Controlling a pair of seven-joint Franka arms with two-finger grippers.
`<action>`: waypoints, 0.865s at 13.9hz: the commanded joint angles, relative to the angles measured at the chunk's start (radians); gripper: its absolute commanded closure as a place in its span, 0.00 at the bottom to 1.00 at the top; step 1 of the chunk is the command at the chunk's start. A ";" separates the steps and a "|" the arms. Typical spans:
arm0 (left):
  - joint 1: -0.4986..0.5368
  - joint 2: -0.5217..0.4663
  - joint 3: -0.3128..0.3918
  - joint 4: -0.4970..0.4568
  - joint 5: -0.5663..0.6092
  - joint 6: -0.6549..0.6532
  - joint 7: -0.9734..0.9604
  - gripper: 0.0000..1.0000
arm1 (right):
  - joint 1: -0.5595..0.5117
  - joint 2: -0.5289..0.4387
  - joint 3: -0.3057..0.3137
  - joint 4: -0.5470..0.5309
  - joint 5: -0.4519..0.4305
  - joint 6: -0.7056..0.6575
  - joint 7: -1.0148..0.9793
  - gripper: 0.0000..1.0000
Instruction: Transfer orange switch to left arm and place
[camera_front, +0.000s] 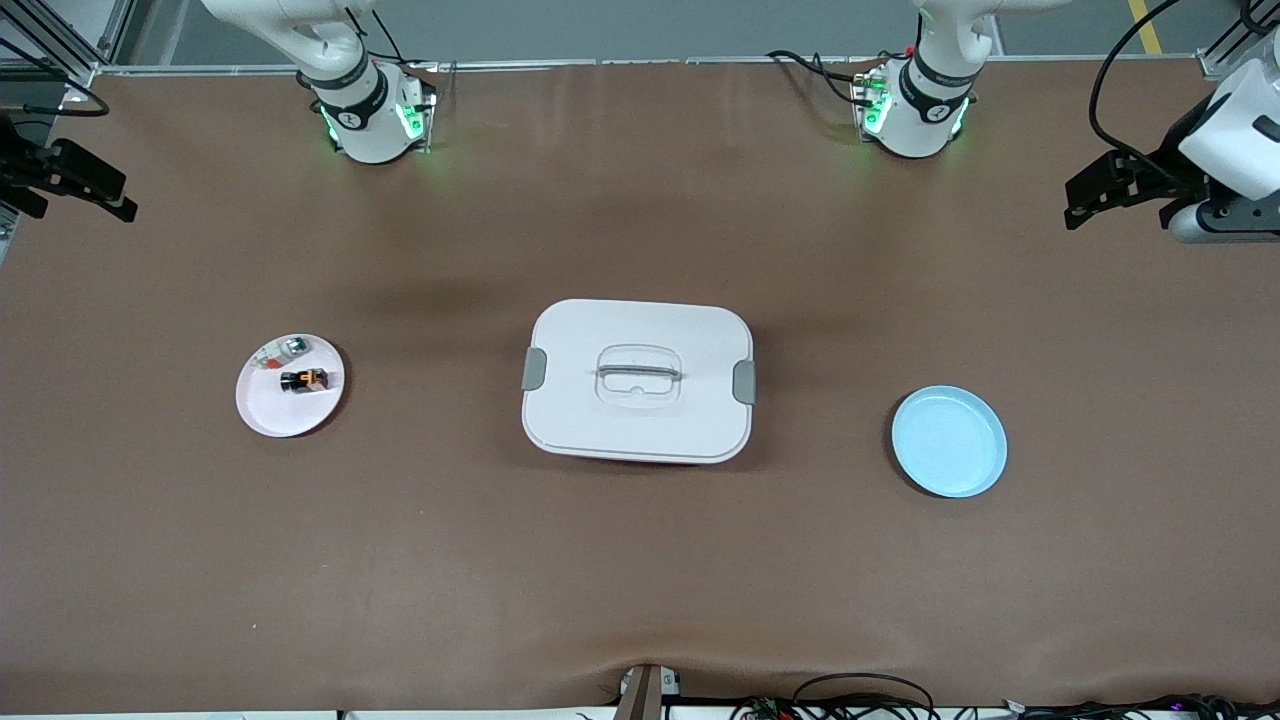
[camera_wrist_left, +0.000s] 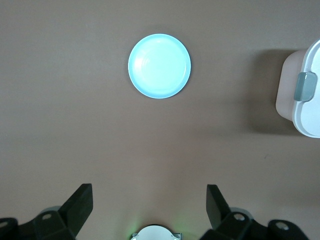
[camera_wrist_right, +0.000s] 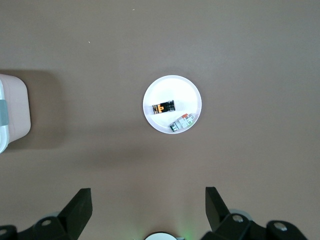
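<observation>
So the brown counter (camera_front: 640, 560) has three containers on it, lined up roughly in a row across the middle. Nearest the front camera is the blue plate (camera_front: 949, 441), down toward the left arm's end, and it's got nothing in it. The left wrist view looks straight down on it (camera_wrist_left: 159, 66) and shows just a bare blue dish.

A touch farther back, right in the middle, sits the box (camera_front: 638, 380). It's white, the lid is on, there's a grey latch on each short side and a recessed handle in the top. It stands between the two plates and well apart from both.

Toward the right arm's end is the white plate (camera_front: 290, 385), and that's where the stuff is. The switch (camera_front: 304, 379), black with the orange bit, lies near the middle of that plate. Just beside it, farther from the front camera and up by the rim, is a small greenish-silver piece (camera_front: 283, 349). The right wrist view shows both of them lying close together on the plate (camera_wrist_right: 172, 104), but I can't tell if they touch.

Both arms wait up high out at the table's ends. The left end effector (camera_wrist_left: 150, 207) hangs over bare counter near the blue plate, fingers spread wide, holding nothing. The right end effector (camera_wrist_right: 148, 210) is the same deal: wide apart, nothing in it, over bare counter near the white plate.
</observation>
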 joint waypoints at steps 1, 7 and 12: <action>-0.005 0.017 -0.002 0.019 -0.001 -0.008 0.002 0.00 | -0.005 0.014 0.002 0.029 0.001 -0.019 0.001 0.00; 0.007 0.032 0.000 0.051 0.002 -0.008 0.014 0.00 | -0.005 0.014 0.002 0.029 0.001 -0.019 0.001 0.00; -0.002 0.035 -0.002 0.050 0.002 -0.007 -0.006 0.00 | -0.003 0.016 0.002 0.029 0.001 -0.019 0.003 0.00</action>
